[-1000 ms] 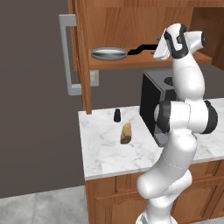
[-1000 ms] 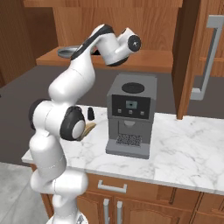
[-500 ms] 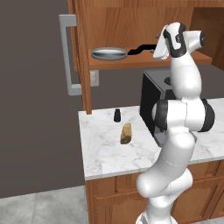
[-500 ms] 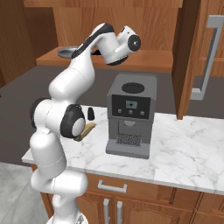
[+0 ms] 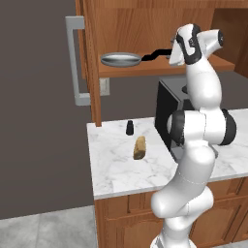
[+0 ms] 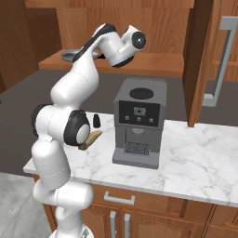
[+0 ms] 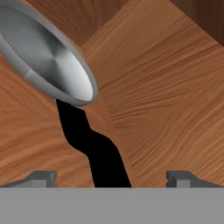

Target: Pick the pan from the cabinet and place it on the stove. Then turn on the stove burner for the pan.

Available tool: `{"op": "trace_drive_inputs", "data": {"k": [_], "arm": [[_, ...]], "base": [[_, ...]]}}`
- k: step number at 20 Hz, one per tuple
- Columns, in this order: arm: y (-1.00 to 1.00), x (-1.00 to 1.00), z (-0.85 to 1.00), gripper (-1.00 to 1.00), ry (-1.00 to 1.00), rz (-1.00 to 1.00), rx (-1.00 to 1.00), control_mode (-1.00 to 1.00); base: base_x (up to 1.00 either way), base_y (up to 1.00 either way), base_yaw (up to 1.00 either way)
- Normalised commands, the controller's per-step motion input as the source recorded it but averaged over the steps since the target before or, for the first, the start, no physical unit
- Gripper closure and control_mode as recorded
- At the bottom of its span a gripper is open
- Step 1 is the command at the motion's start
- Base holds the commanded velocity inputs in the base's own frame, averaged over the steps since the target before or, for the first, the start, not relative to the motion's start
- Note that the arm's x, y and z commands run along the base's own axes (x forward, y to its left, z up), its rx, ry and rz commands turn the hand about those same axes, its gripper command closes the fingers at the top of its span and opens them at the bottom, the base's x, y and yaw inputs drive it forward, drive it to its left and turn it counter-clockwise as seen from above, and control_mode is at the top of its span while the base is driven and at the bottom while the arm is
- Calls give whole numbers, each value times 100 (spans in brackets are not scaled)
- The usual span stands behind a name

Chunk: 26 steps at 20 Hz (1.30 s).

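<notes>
Inside the cabinet (image 5: 145,29), we see our gripper (image 7: 111,177) spread wide around the handle (image 7: 94,146) of the pan (image 7: 46,59), not touching it.

Pan (image 7: 48,57) cut off; handle's (image 7: 94,148) end hidden.

Your left base view sits behind the arm on its left, facing forward and down over the marble table (image 5: 116,164) toward the open cabinet (image 5: 145,29). Your right base view looks from behind on the right; both share the table, the cabinet shelf and the coffee machine (image 6: 139,121). Your hand view sits close above the shelf, looking along the pan (image 7: 48,61) handle.
</notes>
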Motion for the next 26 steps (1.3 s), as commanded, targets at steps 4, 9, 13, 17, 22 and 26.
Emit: {"op": "trace_drive_inputs", "data": {"k": [4,9,13,17,22,26], "arm": [[0,0,-38,-100,14,0,-11,-100],[0,-1,-44,-100,12,0,-5,-100],[0,0,-52,-100,10,0,-5,-100],[0,0,-57,-100,1,0,-1,-100],[1,8,-52,-100,-5,-1,-1,-100],[4,18,-44,-100,-14,-3,-1,-100]], "base": [[0,0,0],[0,0,0],[0,0,0],[0,0,0],[0,0,0],[0,0,0]]}}
